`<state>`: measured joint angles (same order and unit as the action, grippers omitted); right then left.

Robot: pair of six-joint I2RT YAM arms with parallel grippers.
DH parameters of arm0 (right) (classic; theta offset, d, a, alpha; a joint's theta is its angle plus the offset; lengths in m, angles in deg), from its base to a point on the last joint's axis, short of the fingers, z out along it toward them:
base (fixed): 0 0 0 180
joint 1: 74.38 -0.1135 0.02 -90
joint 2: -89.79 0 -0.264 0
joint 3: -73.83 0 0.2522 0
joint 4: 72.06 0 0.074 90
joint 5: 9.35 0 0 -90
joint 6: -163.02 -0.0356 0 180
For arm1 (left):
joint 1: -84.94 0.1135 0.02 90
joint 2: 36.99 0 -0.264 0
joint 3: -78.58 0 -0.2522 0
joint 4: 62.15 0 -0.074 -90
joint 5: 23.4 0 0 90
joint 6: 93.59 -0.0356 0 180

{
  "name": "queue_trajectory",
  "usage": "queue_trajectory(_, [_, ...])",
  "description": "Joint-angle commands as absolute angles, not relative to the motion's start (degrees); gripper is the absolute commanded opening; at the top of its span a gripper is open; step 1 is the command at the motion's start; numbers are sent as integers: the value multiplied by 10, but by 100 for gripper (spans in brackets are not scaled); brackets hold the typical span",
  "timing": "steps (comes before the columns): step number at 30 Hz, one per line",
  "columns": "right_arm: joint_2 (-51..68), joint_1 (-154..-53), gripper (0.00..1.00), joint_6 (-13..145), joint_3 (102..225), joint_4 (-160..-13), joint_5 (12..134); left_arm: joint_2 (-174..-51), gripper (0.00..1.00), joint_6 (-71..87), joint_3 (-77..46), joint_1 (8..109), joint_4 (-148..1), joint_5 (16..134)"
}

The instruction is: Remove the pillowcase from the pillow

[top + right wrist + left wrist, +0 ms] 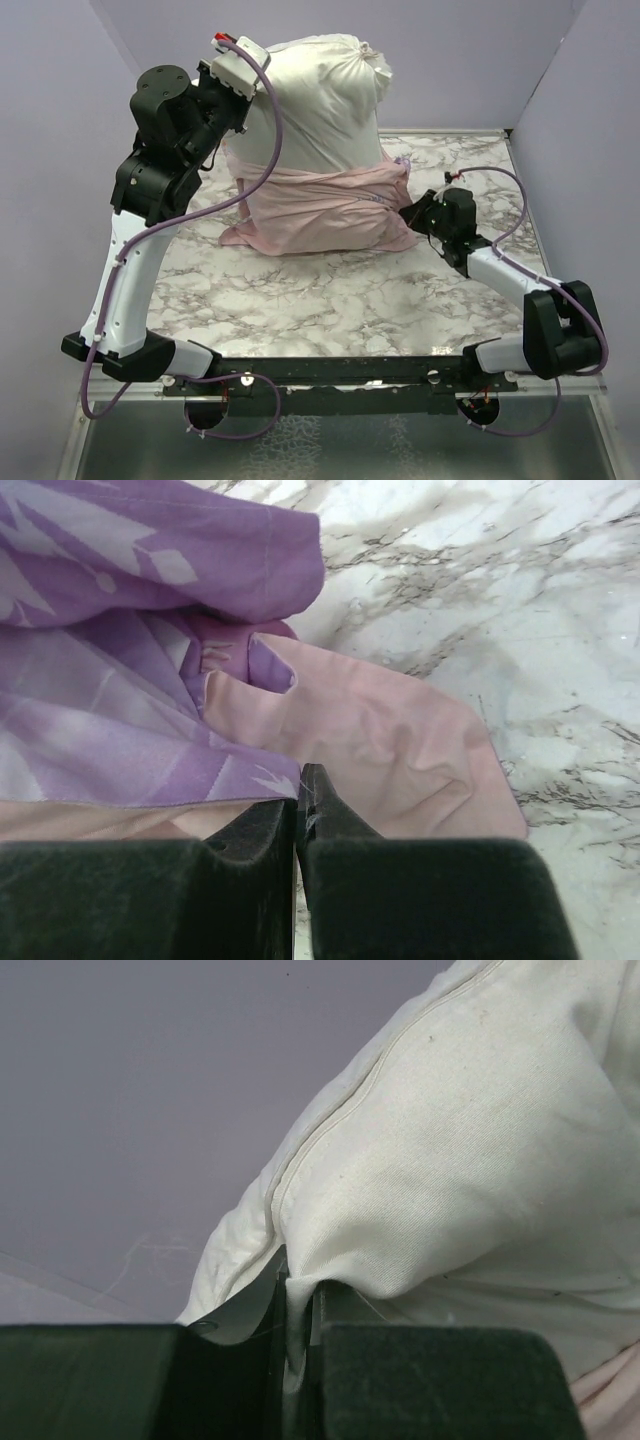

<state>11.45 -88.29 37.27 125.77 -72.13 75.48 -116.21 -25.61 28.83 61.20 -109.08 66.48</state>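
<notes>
Right gripper (300, 785), clamped on the pillowcase (380, 730) hem, sits well below my left gripper (298, 1305), which pinches the top of the upright pillow (460, 1160).

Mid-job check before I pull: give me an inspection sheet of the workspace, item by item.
Surface: marble-patterned table, no damage seen.
Job's things: pillow stands upright with its upper half bare; pillowcase is bunched around its lower half, pale pink inside turned outward.
Clutter: nothing seen.
Grippers: left gripper shut on a fold of the pillow near its top; right gripper shut, apparently pinching the pillowcase's right edge, low by the table.
Cables: purple cable from the left wrist hangs across the pillow's front.
Surroundings: plain lilac walls on three sides.
</notes>
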Motion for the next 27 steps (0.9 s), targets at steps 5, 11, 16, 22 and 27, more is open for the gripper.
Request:
queue_trajectory(5, [258, -881, 21, 415, 1308, -792, 860, -1138, 0, -202, 349, 620, -1002, 645])
queue_trajectory(11, [322, -939, 75, 495, 1416, -781, 826, -1155, 0, -163, 357, 620, -1046, 730])
queue_trajectory(16, [261, -956, 100, 541, 1553, -792, 627, -1179, 0, -136, 375, 619, -1080, 784])
queue_trajectory(22, [161, -1069, 100, 680, 1718, -828, 574, -1181, 0, -123, 367, 618, -1098, 826])
queue_trajectory(27, [74, -1089, 100, 763, 1854, -878, 499, -1182, 0, -119, 370, 616, -1121, 877])
